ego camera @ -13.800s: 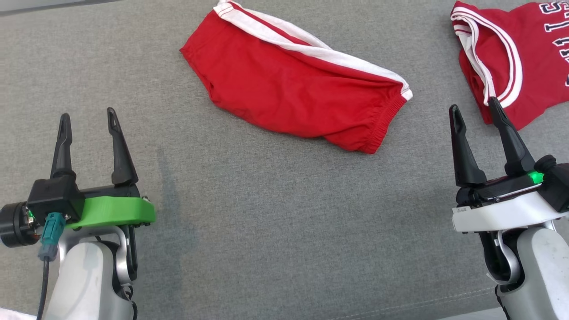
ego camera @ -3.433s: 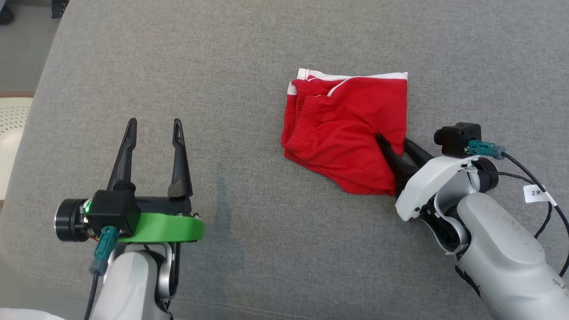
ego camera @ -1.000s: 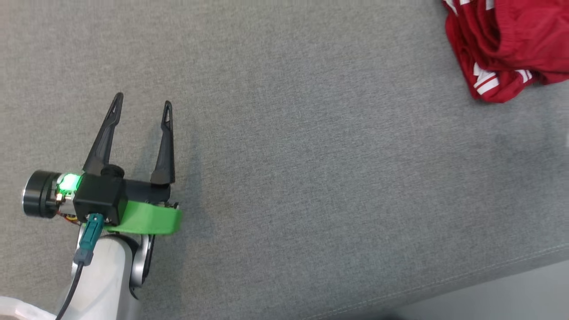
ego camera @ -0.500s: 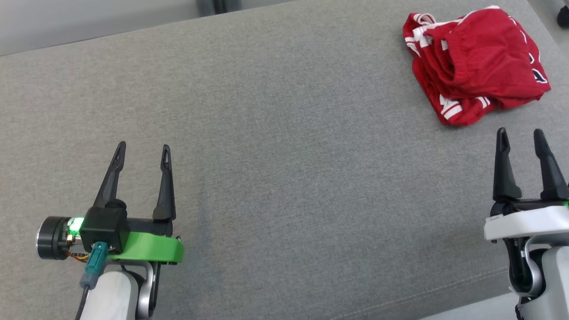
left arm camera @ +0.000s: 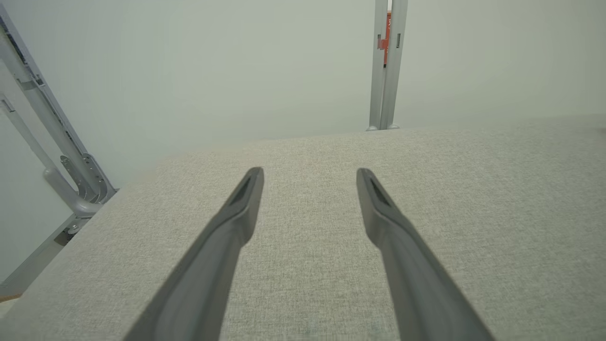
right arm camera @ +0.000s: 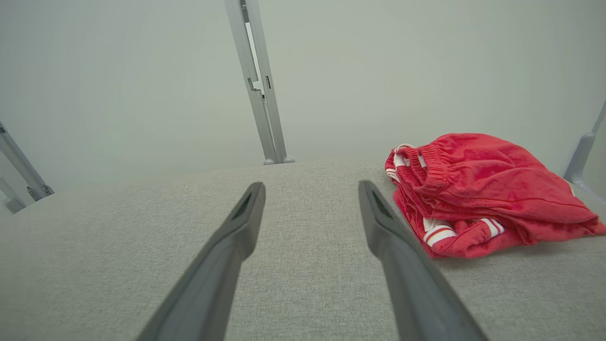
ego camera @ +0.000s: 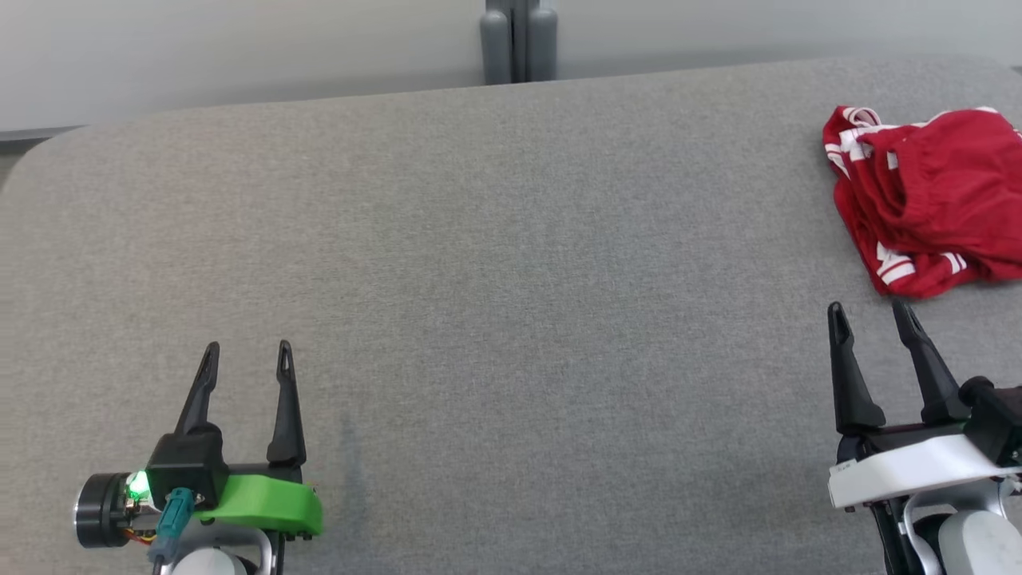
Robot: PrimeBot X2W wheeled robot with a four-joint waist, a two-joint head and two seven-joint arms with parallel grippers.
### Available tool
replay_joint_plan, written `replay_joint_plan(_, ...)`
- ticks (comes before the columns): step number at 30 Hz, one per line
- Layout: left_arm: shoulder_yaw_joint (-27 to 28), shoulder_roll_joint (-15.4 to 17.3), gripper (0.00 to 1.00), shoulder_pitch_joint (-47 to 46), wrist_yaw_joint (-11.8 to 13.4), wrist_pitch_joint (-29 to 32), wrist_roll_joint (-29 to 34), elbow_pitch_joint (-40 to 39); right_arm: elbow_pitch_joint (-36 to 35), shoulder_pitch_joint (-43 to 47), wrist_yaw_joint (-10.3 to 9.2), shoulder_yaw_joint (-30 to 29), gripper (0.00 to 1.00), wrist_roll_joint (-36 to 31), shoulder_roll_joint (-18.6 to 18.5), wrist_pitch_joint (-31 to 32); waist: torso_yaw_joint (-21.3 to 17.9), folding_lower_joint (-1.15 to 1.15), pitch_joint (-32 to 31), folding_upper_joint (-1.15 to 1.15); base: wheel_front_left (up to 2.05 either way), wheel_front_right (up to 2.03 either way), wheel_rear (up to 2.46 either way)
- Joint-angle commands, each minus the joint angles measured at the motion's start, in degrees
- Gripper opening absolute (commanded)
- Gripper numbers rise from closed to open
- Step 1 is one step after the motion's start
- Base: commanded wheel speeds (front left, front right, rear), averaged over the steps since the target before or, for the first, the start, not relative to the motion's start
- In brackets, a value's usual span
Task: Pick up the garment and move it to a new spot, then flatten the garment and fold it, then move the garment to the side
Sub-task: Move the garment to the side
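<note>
Head view showed the grey cushion bare across its left and middle. The red shorts lay at its far right, doubled over with the elastic waistband showing, on top of another red garment with white-striped trim. By that placement the pick-up, the flattening, the fold and the move to the side all looked finished. The fold read as loose and rumpled rather than crisp, though, and I judged that little or nothing was left beyond parking the arms.

At the lower left, the left gripper sat low over the cushion with its fingers pointing toward the far edge. They were spread wide with nothing between them, and the left wrist view confirmed bare fabric in the gap. At the lower right, the right gripper mirrored that pose, equally wide and empty. Its tips stopped just short of the pile without touching it, and the shorts lay ahead and to the right of its right finger.
</note>
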Motion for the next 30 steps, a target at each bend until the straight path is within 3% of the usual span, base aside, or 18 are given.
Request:
replay_joint_plan(1,0.02,0.05,1.00,1.31,-0.25,-0.31,-0.27,0.24,-0.83,1.57,-0.10,-0.04,1.00,-0.46,0.25,0.52,3.53,0.00,-3.70,0.00,0.00,0.00,0.00)
replay_joint_plan(15,-0.37,0.25,1.00,5.01,-0.79,-0.43,-1.30,3.14,-4.94,8.95,-0.10,-0.19,1.00,-2.41,1.70,4.18,2.43,0.00,-8.31,0.00,0.00,0.00,0.00)
replay_joint_plan(30,-1.07,0.89,1.00,4.61,-1.40,-0.47,-1.69,4.39,-5.58,9.46,-0.10,-0.26,1.00,-2.58,1.45,4.40,1.97,0.00,-8.67,0.00,0.00,0.00,0.00)
